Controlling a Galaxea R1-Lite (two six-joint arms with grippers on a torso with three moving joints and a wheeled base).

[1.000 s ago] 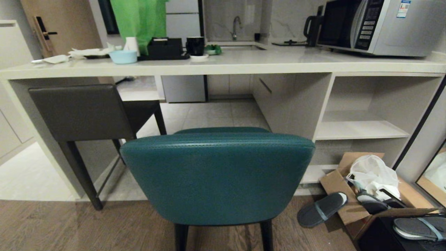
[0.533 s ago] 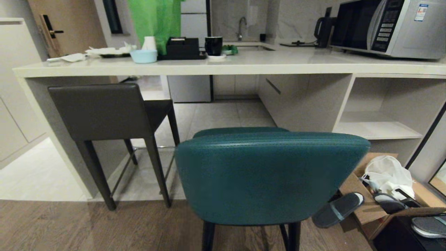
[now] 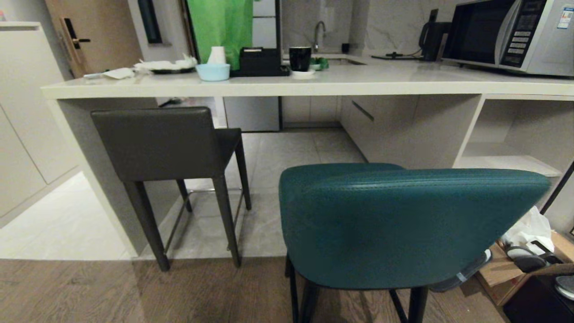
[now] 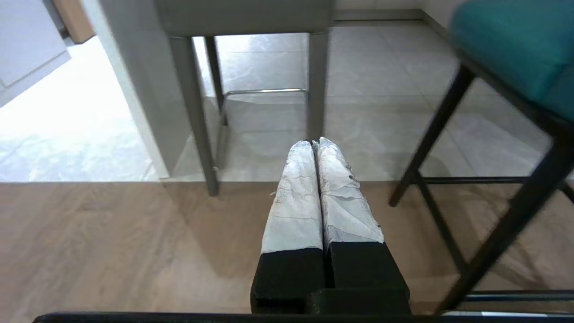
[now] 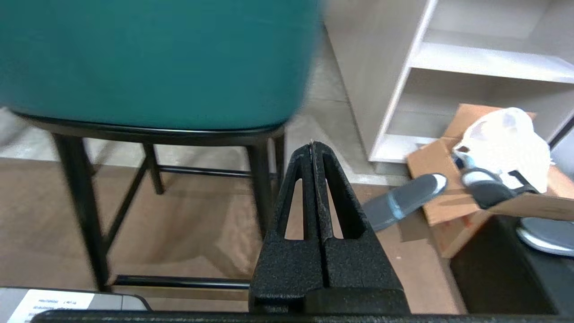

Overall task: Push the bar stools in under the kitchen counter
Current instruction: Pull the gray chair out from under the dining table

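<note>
Swung left so far, teal stool [image 3: 403, 229] now off right; line up square behind grey stool [image 3: 154, 141], both hands pressed together, empty.

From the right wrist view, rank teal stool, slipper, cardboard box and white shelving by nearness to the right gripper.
1. Teal stool: its leg stands right beside the shut right gripper.
2. Slipper: on the wood floor, other side.
3. Cardboard box: just past the slipper.
4. White shelving: farthest, behind the box.
</note>
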